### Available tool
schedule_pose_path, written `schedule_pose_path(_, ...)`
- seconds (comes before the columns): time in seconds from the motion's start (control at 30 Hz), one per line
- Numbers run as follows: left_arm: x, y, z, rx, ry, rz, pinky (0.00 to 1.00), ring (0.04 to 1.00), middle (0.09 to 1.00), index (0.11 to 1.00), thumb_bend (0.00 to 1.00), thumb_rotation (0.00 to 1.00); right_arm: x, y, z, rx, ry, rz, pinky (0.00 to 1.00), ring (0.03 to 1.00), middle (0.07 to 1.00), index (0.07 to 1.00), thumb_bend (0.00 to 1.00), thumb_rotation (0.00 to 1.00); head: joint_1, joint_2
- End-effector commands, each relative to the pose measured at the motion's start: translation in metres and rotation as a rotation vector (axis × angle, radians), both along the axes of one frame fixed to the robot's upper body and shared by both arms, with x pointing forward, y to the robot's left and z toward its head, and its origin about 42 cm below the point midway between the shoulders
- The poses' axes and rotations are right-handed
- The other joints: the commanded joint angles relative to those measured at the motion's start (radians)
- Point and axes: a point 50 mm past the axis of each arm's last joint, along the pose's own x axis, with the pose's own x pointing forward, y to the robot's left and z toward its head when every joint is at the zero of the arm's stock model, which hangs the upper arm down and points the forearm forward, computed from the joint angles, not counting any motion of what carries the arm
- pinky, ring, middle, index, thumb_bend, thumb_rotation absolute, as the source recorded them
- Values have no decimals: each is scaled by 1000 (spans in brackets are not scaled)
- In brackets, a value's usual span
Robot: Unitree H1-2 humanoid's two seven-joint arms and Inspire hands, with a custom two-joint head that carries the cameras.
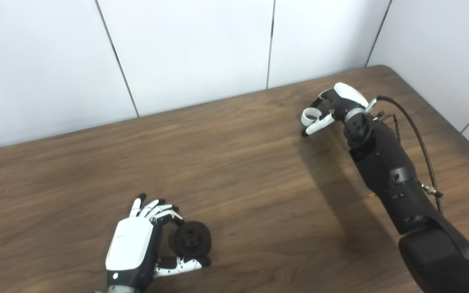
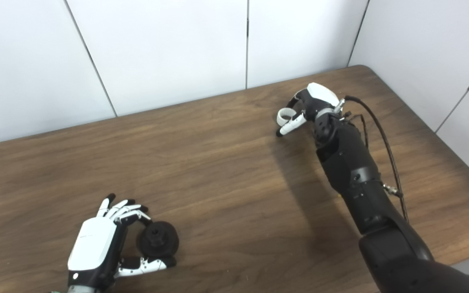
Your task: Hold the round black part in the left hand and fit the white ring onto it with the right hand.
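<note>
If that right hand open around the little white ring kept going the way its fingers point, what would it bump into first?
Probably nothing: the right hand, open around the white ring, points leftward over bare table. The black part lies nearer the camera, seemingly off that line.

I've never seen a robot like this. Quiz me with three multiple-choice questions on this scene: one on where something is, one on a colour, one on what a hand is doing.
1. Where is the round black part?
A. near the table's front edge, at the left hand
B. by the far wall
C. on the floor

2. What colour is the ring?
A. red
B. white
C. black

3. What is the right hand doing?
A. lying flat and empty
B. resting open around the ring
C. gripping the black part

Answers: 1 A, the part sits between the left hand's fingers and thumb; 2 B, it shows white against the brown wood; 3 B, the fingers and thumb are open around it.
</note>
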Motion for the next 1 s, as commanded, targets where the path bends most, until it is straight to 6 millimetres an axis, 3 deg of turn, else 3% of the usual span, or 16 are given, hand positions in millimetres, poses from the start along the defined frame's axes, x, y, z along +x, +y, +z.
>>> schedule_pose_path(0.0, -1, 7, 1, 33, 1, 14, 1000, 860, 746, 485, 524, 55, 5, -7, 29, -43, -82, -2, 1000, 989, 913, 681, 822, 204, -3, 2)
schedule_pose_path(0.97, -2, 8, 3, 40, -7, 10, 1000, 854, 741, 484, 524, 54, 3, -6, 19, -49, -71, -5, 1000, 969, 874, 610, 824, 165, -7, 9)
